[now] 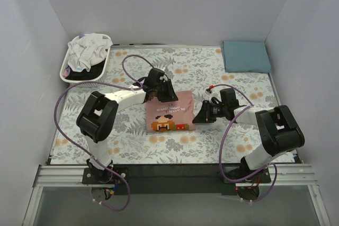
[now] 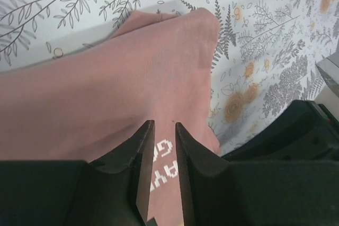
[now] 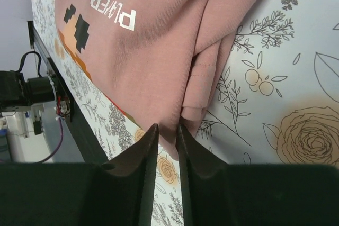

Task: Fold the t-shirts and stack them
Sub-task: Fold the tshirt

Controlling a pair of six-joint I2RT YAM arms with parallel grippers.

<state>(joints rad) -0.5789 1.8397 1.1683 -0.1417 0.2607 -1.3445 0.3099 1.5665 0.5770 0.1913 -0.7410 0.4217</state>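
A dusty-pink t-shirt [image 1: 170, 114] lies folded into a small rectangle at mid table, its pixel print facing up. My left gripper [image 1: 165, 95] sits at the shirt's back-left edge. In the left wrist view its jaws [image 2: 163, 124] stand close together, holding nothing above the pink cloth [image 2: 132, 67], and white lettering shows in the slit. My right gripper [image 1: 200, 116] is at the shirt's right edge. Its narrow jaws [image 3: 167, 126] hold the pink hem [image 3: 183, 104] between the tips. A folded teal t-shirt [image 1: 246, 56] lies at the back right.
A white slatted basket [image 1: 104, 63] at the back left holds crumpled white t-shirts [image 1: 89, 48] over dark ones. A grey-and-orange floral cloth [image 1: 132, 141] covers the table. White walls close in the back and both sides.
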